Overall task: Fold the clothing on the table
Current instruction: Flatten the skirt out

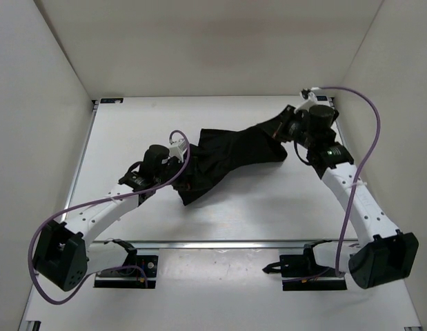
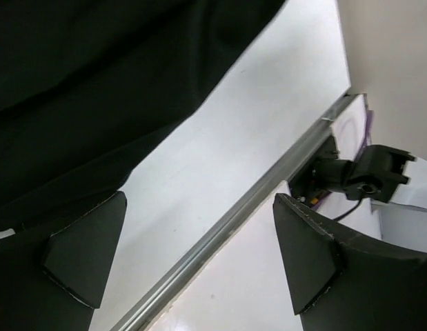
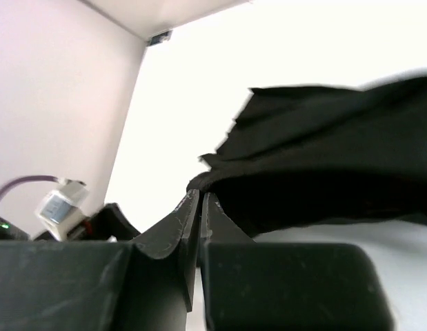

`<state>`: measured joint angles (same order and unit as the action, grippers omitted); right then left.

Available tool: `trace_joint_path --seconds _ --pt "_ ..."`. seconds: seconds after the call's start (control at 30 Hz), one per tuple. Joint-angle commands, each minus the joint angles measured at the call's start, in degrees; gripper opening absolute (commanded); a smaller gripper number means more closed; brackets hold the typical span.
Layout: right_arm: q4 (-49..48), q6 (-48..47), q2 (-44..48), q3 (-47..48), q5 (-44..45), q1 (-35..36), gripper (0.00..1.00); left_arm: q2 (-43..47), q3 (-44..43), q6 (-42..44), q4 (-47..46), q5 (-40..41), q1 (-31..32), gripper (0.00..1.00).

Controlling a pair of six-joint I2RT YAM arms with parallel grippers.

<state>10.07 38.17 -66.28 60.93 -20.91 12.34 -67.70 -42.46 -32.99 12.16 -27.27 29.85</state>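
Note:
The black clothing (image 1: 234,155) lies bunched in a diagonal band across the white table (image 1: 130,124), from lower left to upper right. My right gripper (image 1: 287,127) is at its far right end, shut with the fabric edge pinched at the fingertips. In the right wrist view the gripper (image 3: 201,196) has its jaws pressed together, and the clothing (image 3: 323,172) spreads away from its tips. My left gripper (image 1: 177,181) is over the garment's near left end. In the left wrist view that gripper (image 2: 199,198) is wide open with bare table between its fingers. The clothing (image 2: 96,89) fills the upper left of that view.
A metal rail (image 1: 220,243) runs along the table's near edge, and it also crosses the left wrist view as the rail (image 2: 220,231). White walls (image 1: 41,103) enclose the table on three sides. Purple cables (image 1: 368,138) loop from both arms. Black mounts (image 1: 306,269) sit beyond the near rail.

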Motion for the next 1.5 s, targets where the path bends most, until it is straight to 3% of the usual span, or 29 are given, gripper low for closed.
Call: trace_joint_path --seconds 0.0,0.3,0.53,0.63,0.77,0.87,1.17,1.43,1.47 --pt "1.1 -4.3 -4.5 8.7 1.9 3.6 0.0 1.8 0.9 -3.1 -5.6 -2.1 1.6 0.99" --pt "7.9 -12.0 -18.6 31.1 6.6 12.7 0.0 1.7 4.0 -9.9 -11.4 4.3 3.1 0.99" --pt "11.8 -14.7 -26.1 46.9 9.2 19.7 0.0 7.1 6.5 -10.8 -11.6 5.6 -2.0 0.98" --pt "12.7 -14.9 -27.3 48.6 11.4 21.1 0.0 8.9 5.8 -10.5 -11.5 5.8 -4.4 0.99" --pt "12.1 -12.2 -24.1 38.3 12.9 18.3 0.0 7.6 2.7 -7.1 -7.0 7.0 -4.7 0.99" --pt "8.8 -11.5 -18.6 24.5 15.4 16.8 0.0 6.1 2.3 -6.0 -6.5 7.3 -5.1 0.99" --pt "2.7 -6.0 -11.2 -5.7 9.1 13.2 0.0 1.3 -2.7 -2.5 -4.8 7.1 -4.8 0.98" --pt "-7.5 -2.8 -8.5 -14.8 3.5 9.2 0.0 -8.9 -7.8 -0.9 -4.2 5.7 -2.0 0.99" --pt "-8.3 -3.1 -8.5 -15.4 2.8 8.7 0.04 -9.0 -8.2 -0.8 -4.1 5.6 -1.5 0.99"
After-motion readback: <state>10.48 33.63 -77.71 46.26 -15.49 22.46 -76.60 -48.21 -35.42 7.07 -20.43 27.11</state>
